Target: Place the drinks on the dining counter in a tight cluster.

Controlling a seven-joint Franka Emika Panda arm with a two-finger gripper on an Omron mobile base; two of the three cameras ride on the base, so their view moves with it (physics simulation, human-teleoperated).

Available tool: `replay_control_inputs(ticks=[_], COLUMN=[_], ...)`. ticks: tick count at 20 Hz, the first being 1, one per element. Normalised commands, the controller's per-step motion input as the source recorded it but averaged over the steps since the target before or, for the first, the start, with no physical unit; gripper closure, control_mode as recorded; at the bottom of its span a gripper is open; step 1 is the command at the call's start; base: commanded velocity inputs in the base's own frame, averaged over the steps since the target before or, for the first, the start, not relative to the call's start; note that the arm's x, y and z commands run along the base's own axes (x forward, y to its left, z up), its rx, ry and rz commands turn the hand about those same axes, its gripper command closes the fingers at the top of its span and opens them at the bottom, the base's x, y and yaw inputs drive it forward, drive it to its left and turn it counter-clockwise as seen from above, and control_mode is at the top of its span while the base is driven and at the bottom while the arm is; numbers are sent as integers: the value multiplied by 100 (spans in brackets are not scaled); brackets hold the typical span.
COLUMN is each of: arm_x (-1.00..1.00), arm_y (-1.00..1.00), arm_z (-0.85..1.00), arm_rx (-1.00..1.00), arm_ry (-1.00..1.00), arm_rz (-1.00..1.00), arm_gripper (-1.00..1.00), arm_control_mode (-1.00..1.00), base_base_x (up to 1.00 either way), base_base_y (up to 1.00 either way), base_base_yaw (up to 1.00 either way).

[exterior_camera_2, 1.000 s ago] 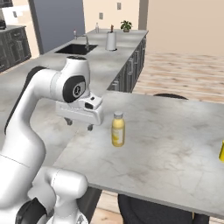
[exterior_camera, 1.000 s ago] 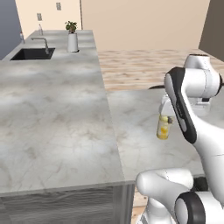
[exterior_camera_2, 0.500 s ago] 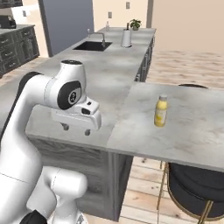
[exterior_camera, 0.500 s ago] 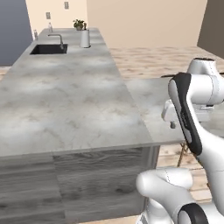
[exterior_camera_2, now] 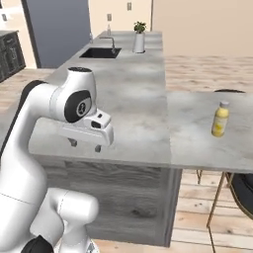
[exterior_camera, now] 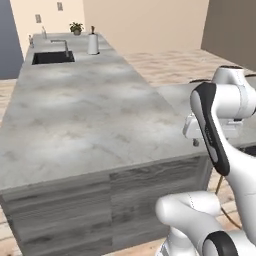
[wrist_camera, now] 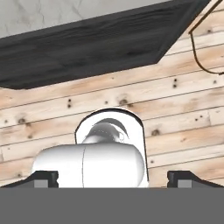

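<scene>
In the right base view, the gripper [exterior_camera_2: 85, 145] hangs at the near left, just above the front edge of the grey marbled worktop [exterior_camera_2: 123, 99] that sits over dark wood-grain cabinets [exterior_camera_2: 118, 197]. Its two short fingers point down, stand wide apart and hold nothing. Farther back on that same long top, a dark sink [exterior_camera_2: 99, 52] with a faucet [exterior_camera_2: 112, 43] lies toward the far end, and just right of it stand a white canister [exterior_camera_2: 139, 43] and a small potted plant [exterior_camera_2: 140, 26].

To the right, the thinner marbled slab of the dining worktop [exterior_camera_2: 197, 133] joins the cabinet top and has open space beneath. The yellow bottle [exterior_camera_2: 220, 119] with a pale cap stands upright on it, toward its right part, well apart from the gripper. Below the slab, thin brass legs of a stool [exterior_camera_2: 217, 207] show over the plank floor [exterior_camera_2: 197, 232].

In the hand view, both dark fingertips [wrist_camera: 41, 178] sit at opposite bottom corners, with the wooden floor and the underside edge of the dark cabinet above them.
</scene>
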Motion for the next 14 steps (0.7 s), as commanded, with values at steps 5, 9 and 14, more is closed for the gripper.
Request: replay_control_inputs(ticks=[5,9,14], arm_x=[0,0,0], arm_y=[0,0,0], arm_z=[0,0,0], arm_rx=[0,0,0], arm_ry=[0,0,0], arm_rz=[0,0,0], arm_gripper=[-100,-100,-100], arm_control_mode=[100,100,100], base_base_x=[-18,-24,-32], base_base_y=[100,100,100], base_base_yaw=[-37,-36,-34])
